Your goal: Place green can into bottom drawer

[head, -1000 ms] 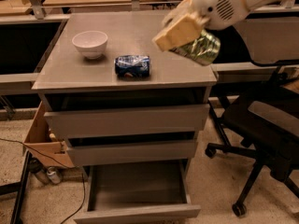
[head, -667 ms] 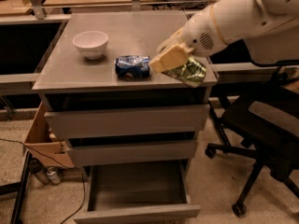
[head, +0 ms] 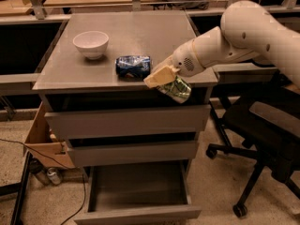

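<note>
My gripper (head: pixel 168 81) is shut on the green can (head: pixel 175 90), a shiny dented can with a green and pale label. It holds the can tilted in the air just in front of the cabinet top's front edge, right of centre. The bottom drawer (head: pixel 137 213) is pulled open below, its box-like interior empty. The two shallower drawers above it are slightly open. The white arm reaches in from the upper right.
A blue-and-white can (head: pixel 133 65) lies on its side on the cabinet top (head: pixel 131 36), just left of my gripper. A white bowl (head: pixel 91 44) stands further left. A black office chair (head: pixel 262 139) is at the right. A cardboard box (head: pixel 43 139) sits left.
My gripper has moved down and to the left with the green can, from above the cabinet's right edge to the front edge of the top.
</note>
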### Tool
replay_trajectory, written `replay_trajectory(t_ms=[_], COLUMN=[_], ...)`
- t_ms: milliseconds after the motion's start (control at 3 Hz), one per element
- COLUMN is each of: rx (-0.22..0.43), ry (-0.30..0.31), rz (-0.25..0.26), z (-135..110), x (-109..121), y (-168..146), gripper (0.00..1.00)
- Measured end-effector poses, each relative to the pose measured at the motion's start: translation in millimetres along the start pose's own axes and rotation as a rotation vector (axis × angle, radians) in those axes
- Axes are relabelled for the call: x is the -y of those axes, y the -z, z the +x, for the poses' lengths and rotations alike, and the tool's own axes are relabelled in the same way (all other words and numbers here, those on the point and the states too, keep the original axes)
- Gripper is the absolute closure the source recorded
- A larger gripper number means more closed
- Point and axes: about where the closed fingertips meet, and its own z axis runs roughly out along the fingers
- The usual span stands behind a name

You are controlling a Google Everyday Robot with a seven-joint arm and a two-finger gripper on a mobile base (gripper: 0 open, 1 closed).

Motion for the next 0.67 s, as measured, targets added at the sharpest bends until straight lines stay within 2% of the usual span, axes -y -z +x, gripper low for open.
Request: replay_trajectory(t_ms=[333,667], rx=[-0.009,-0.016], ry=[-0.05,-0.051], rz=[-0.027,-0.035], z=[18.7,22.1], x=[16.6,14.5], y=[-26.2,-29.1], gripper=[1.0,1.0])
